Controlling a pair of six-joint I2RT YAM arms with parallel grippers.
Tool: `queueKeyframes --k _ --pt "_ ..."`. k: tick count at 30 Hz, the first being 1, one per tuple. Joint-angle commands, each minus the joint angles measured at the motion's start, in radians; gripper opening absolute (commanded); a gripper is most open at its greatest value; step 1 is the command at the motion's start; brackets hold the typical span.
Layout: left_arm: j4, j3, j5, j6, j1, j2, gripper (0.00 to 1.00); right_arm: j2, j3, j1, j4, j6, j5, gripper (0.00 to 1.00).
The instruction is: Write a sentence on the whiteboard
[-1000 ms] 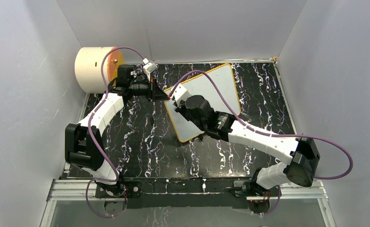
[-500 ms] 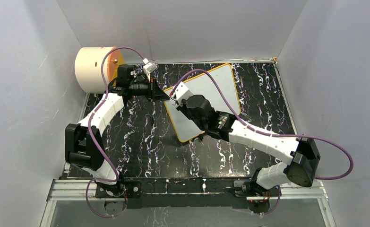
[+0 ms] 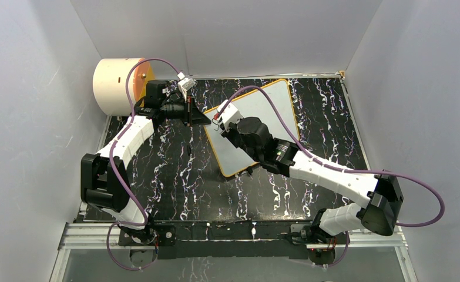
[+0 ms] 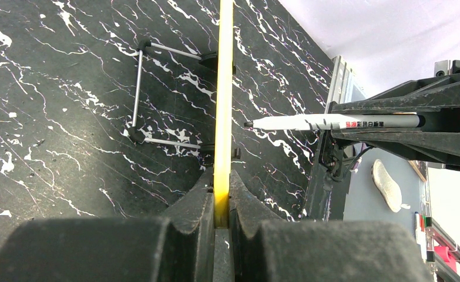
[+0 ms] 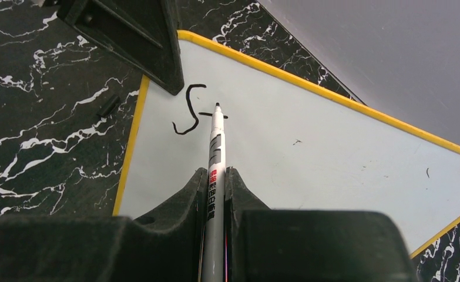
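The whiteboard (image 3: 272,101) with its orange-yellow frame stands tilted on the black marbled table. My left gripper (image 4: 218,177) is shut on its frame edge (image 4: 224,88), at the board's left corner (image 3: 207,119). My right gripper (image 5: 217,173) is shut on a grey marker (image 5: 215,147), which points at the board's white face (image 5: 333,153). The marker's black tip is just off the board, near a short stroke beside a hand-drawn "S" (image 5: 189,111). In the left wrist view the marker (image 4: 333,122) lies level, its tip close to the board's edge.
A cream cylinder with an orange face (image 3: 118,85) lies at the back left, behind the left arm. The board's wire stand (image 4: 136,88) rests on the table behind it. A small black piece (image 5: 108,106) lies left of the board. Grey walls close in three sides.
The right wrist has shifted slightly to the right and up along the board, carrying the marker. The left arm and the board have stayed where they were.
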State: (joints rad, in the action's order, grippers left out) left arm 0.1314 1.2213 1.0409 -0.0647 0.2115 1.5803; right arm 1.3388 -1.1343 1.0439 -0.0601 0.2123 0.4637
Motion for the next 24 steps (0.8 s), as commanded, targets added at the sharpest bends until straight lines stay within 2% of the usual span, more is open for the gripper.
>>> queueKeyframes --k 1,14,24 --pt "0.033 -0.022 0.005 0.038 0.002 -0.031 0.00 -0.001 -0.021 -0.005 0.090 0.012 -0.011 0.00" --pt "0.033 -0.022 0.006 0.037 0.002 -0.032 0.00 0.042 -0.041 -0.018 0.103 0.019 -0.011 0.00" --pt "0.033 -0.021 0.007 0.036 0.002 -0.032 0.00 0.038 -0.039 -0.021 0.024 0.005 -0.010 0.00"
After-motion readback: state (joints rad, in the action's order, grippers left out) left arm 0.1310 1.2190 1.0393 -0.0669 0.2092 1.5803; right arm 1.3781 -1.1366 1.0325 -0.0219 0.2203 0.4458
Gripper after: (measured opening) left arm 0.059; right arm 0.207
